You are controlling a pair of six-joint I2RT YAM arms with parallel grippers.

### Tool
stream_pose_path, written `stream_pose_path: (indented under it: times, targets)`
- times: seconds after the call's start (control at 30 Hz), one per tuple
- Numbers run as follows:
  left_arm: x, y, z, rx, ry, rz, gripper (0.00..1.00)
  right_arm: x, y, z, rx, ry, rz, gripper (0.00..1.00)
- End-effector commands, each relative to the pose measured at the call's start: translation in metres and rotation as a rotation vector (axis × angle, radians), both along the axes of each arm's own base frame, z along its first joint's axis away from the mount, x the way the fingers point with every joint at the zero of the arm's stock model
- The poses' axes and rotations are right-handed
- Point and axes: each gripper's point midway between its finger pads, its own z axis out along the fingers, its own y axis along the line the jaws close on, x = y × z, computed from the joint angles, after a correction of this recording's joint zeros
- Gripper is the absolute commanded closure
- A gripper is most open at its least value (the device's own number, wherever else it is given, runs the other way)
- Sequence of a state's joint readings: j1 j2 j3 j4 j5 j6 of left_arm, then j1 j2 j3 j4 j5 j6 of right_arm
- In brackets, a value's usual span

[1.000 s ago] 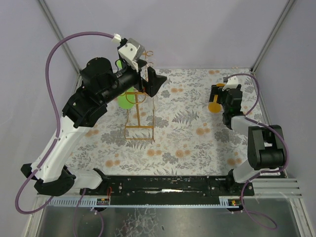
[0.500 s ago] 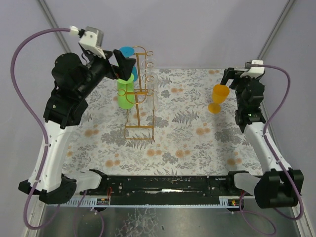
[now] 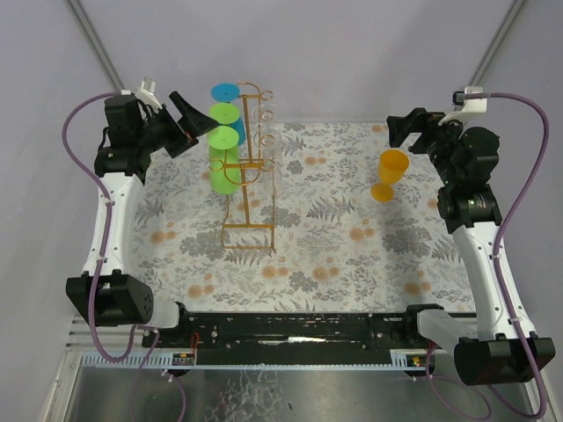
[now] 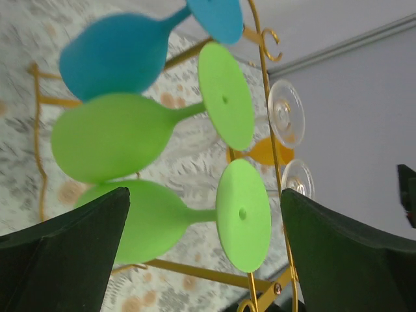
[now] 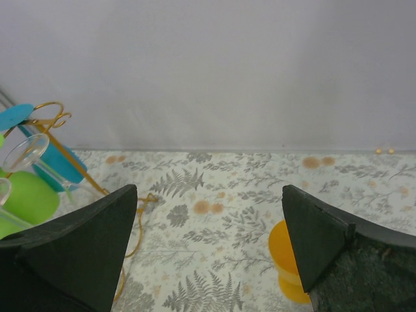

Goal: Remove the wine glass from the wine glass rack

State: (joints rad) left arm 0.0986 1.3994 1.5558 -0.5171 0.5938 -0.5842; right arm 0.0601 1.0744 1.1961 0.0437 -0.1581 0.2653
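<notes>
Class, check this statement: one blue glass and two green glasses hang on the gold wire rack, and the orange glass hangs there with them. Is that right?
Not quite. The orange glass does not hang on the wine glass rack. It stands upright on the table, apart from the rack, as the top external view shows. The blue glass and the two green glasses do hang on the rack.

White-linked, black-jointed left arm (image 3: 116, 211), matching right arm (image 3: 482, 264), thin looping purple cables (image 3: 515, 97), and a dark wedge-fingered left gripper (image 4: 205, 195).
</notes>
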Motion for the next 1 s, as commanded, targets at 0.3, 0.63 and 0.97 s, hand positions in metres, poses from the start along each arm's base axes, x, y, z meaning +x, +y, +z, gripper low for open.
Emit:
stream_pose_path:
  times: [0.3, 0.63, 0.97]
  targets:
    - [-0.023, -0.017, 0.023, -0.314, 0.004, -0.059, 0.17, -0.039, 0.022, 0.023, 0.05, 0.01, 0.128, 0.01]
    - [-0.029, -0.014, 0.03, -0.352, -0.002, -0.024, 0.37, -0.039, 0.022, 0.019, 0.051, 0.022, 0.129, 0.01]
    - [-0.025, -0.015, 0.016, -0.393, 0.042, -0.02, 0.48, -0.037, 0.022, 0.017, 0.053, 0.032, 0.125, 0.01]
